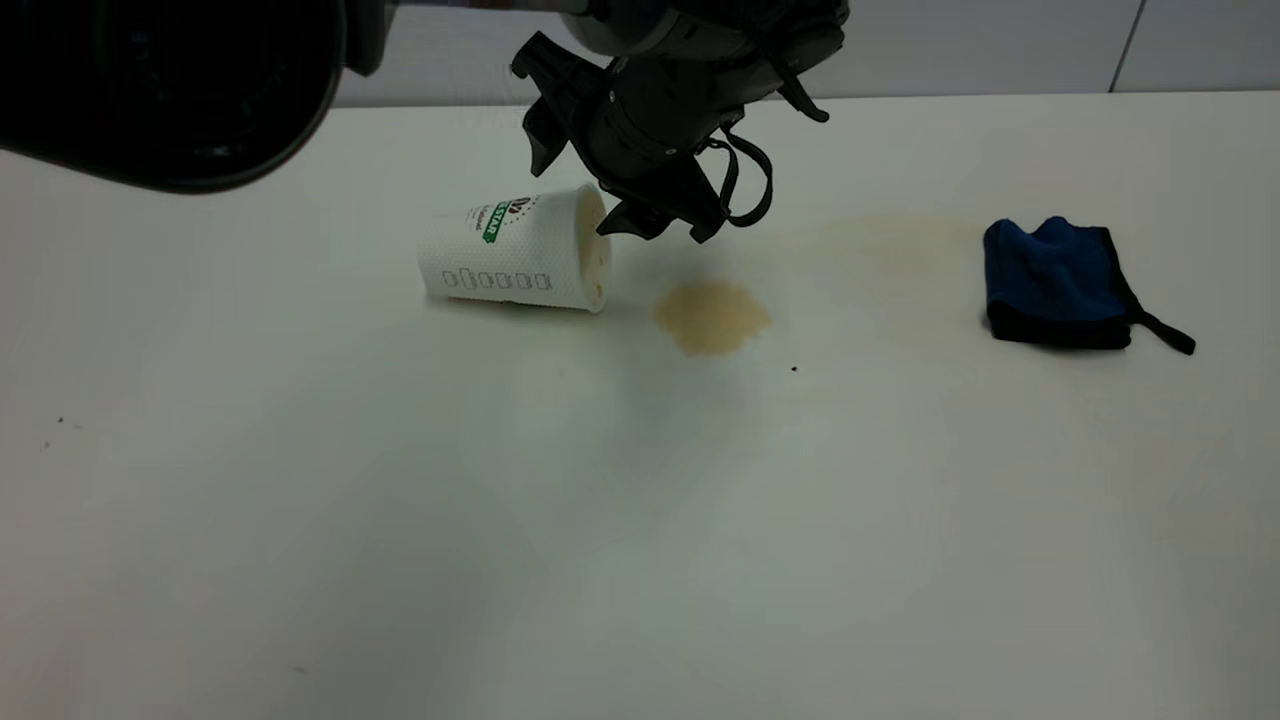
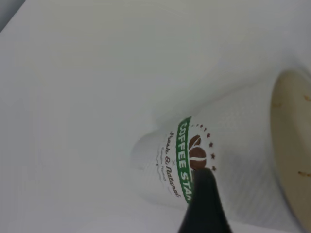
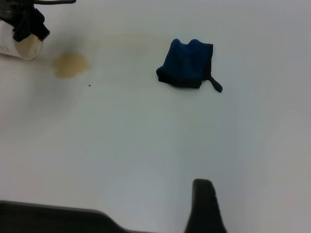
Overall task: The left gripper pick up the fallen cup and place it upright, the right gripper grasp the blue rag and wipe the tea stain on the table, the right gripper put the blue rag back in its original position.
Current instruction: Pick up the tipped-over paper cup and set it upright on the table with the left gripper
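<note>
**Cup on its side, mouth toward the stain**

Nearest the camera lies bare white table (image 1: 620,560), with a few dark flecks toward its near left. Farther in, a tiny black speck (image 1: 794,369) sits just nearer than the tea stain (image 1: 712,316), a pale tan blotch around the middle of the tabletop.

Just left of that blotch lies the cup (image 1: 510,252), fallen on its side. Its long axis runs left to right: the base points left, the open mouth points right toward the stain, and the rim stops a little short of it. The green banner logo faces up and toward the far side, and the row of small outlined boxes faces the camera.

Well apart to the right, at about the same depth, the blue rag (image 1: 1055,285) lies bunched on the table, its thin black strap trailing to the near right.

Above and just behind the cup's mouth hangs my left gripper (image 1: 655,222), tips pointing down near the rim. It has hold of nothing, and I cannot tell how wide its fingers stand. In my left wrist view one dark fingertip (image 2: 204,206) crosses the cup's logo.

My right gripper (image 3: 204,206) shows only as one finger in the right wrist view, over bare table well away from the rag; I cannot tell its opening either.
</note>
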